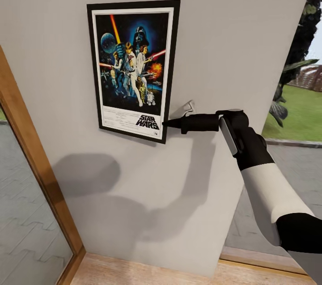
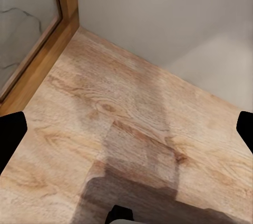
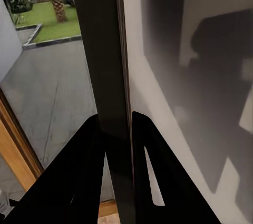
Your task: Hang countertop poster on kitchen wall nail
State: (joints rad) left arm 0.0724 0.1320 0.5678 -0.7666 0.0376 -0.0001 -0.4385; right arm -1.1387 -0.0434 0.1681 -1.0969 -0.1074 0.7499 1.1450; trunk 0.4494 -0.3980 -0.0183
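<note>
Window frame (image 1: 36, 173) of warm wood runs down the head view's left edge, glass beside it, then a broad stretch of plain light-grey wall (image 1: 232, 30) with open room below and right of the poster (image 1: 133, 70). Poster lies flat against that wall, long axis near vertical and slightly tilted, title at the bottom; colourful figures on dark blue, white border, thin black frame, crisp rectangular edges. Right gripper (image 1: 166, 122) reaches in from the right, arm black and white, dark fingers level and pinched on the poster's lower right corner; in the right wrist view both black fingers (image 3: 79, 182) sit tight on either side of the frame's dark edge (image 3: 103, 76), so clenched on the poster. Soft arm shadows fall on the wall below. Further right, a tall window shows paving, lawn (image 1: 295, 110) and a tree. Left gripper: its dark finger tips (image 2: 11, 134) show at the left wrist view's sides, set wide apart, released, over pale wood-grain plank floor (image 2: 126, 129) meeting wall and wooden frame.
</note>
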